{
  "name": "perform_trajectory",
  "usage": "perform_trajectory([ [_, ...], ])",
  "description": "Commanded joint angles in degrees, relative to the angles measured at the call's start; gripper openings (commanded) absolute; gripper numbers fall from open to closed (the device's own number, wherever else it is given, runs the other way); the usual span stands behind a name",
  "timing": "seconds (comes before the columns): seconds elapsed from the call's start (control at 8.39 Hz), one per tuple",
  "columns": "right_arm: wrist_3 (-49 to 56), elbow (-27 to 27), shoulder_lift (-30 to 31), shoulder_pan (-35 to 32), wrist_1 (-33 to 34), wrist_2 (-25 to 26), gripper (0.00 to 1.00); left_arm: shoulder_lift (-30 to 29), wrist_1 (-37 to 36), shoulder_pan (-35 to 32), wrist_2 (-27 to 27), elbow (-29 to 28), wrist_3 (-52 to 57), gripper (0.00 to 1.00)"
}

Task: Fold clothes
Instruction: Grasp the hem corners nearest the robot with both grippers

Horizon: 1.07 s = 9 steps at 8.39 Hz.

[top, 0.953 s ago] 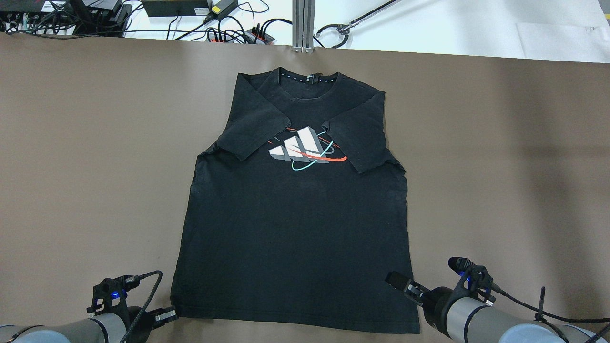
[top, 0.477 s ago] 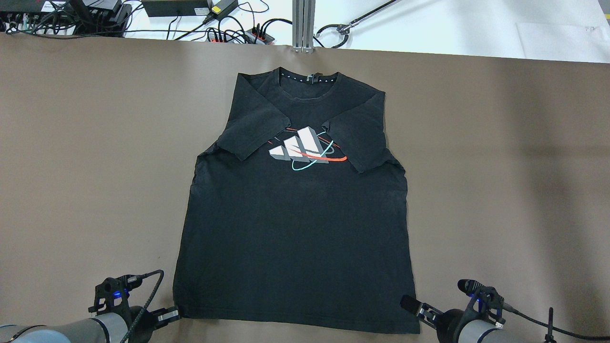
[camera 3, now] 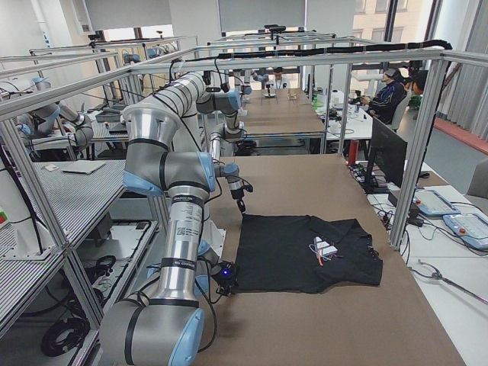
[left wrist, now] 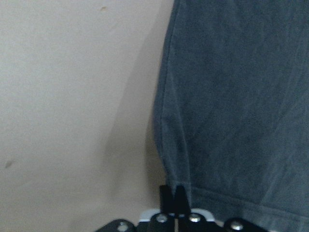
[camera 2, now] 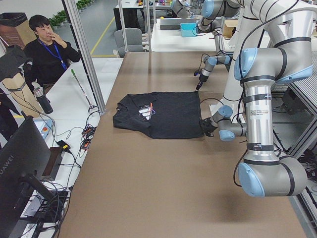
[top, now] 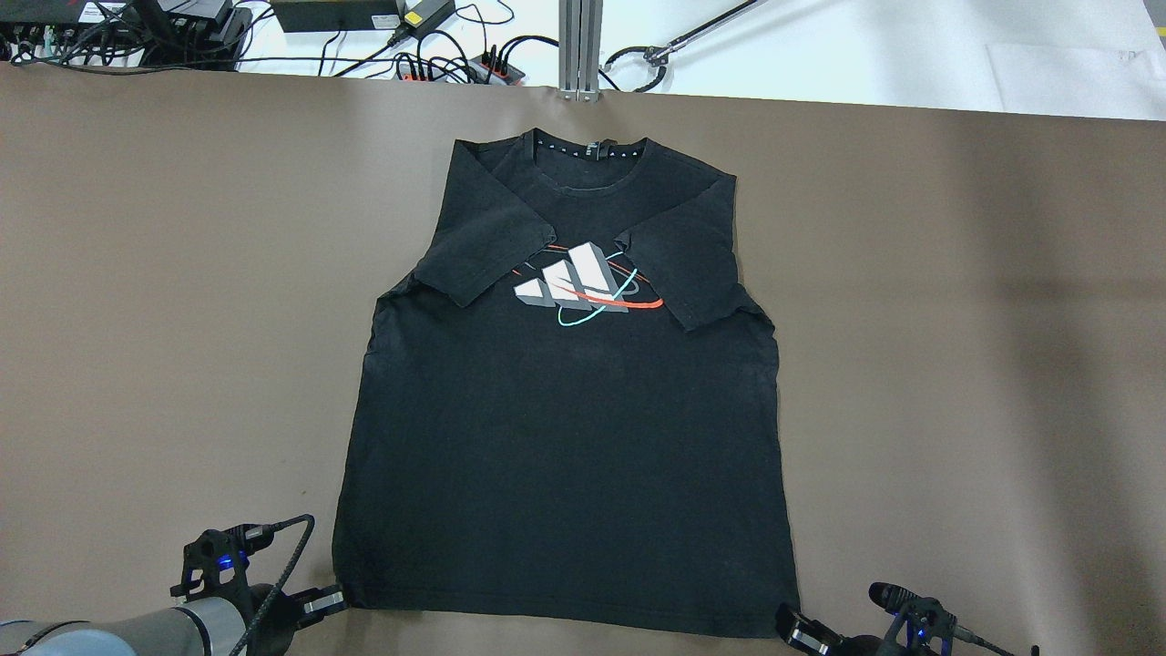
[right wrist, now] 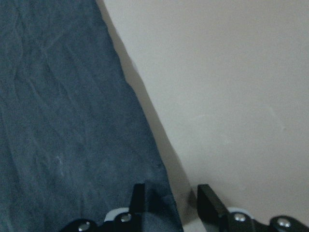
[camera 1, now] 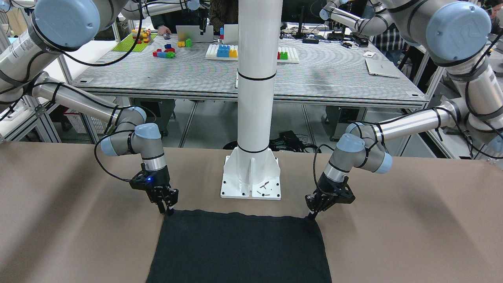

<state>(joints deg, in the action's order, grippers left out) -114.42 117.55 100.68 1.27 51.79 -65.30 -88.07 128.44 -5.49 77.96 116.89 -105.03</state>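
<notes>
Overhead exterior shows the shirt (top: 565, 437) flat on the counter (top: 182, 273); it should handle soft, light and limp, best pinched at its robot-side hem corners, where the left gripper (left wrist: 174, 195) has jaws closed, apparently on cloth, and the right gripper (right wrist: 171, 189) has jaws apart astride its corner, gripping nothing.

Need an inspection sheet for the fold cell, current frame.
Surface: brown table, matte covering.
Job's things: black T-shirt flat, print up, sleeves folded in.
Clutter: white pillar base near the hem; else nothing seen.
End effectors: left end effector shut on a hem corner; right end effector open, straddling the other corner.
Cables: power strips beyond the far edge.
Surroundings: seated person at side bench; toy bricks on rear table.
</notes>
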Motion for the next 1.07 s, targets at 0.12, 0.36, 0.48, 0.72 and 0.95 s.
perform_trajectory([
  [0.12,0.33,0.66,-0.05,0.05,0.07,0.26,0.00,0.18,-0.03,-0.31,0.35,1.40,0.00,0.00],
  [0.36,0.94,3.20,-0.05,-0.12,0.68,-0.18,0.00,0.53,-0.03,-0.49,0.70,3.43,1.13,0.00],
  [0.48,4.25,6.52,0.30,-0.56,1.73,-0.61,0.00,0.62,-1.43,-2.14,1.40,6.48,2.88,0.00],
  [0.72,12.87,17.93,-0.92,-3.00,13.11,-4.46,0.00,-1.82,-11.76,-11.68,13.21,12.47,6.93,0.00],
  [0.95,22.34,20.70,-5.47,-17.62,19.45,-18.73,0.00,-9.01,-20.12,-23.46,25.43,12.66,12.98,0.00],
])
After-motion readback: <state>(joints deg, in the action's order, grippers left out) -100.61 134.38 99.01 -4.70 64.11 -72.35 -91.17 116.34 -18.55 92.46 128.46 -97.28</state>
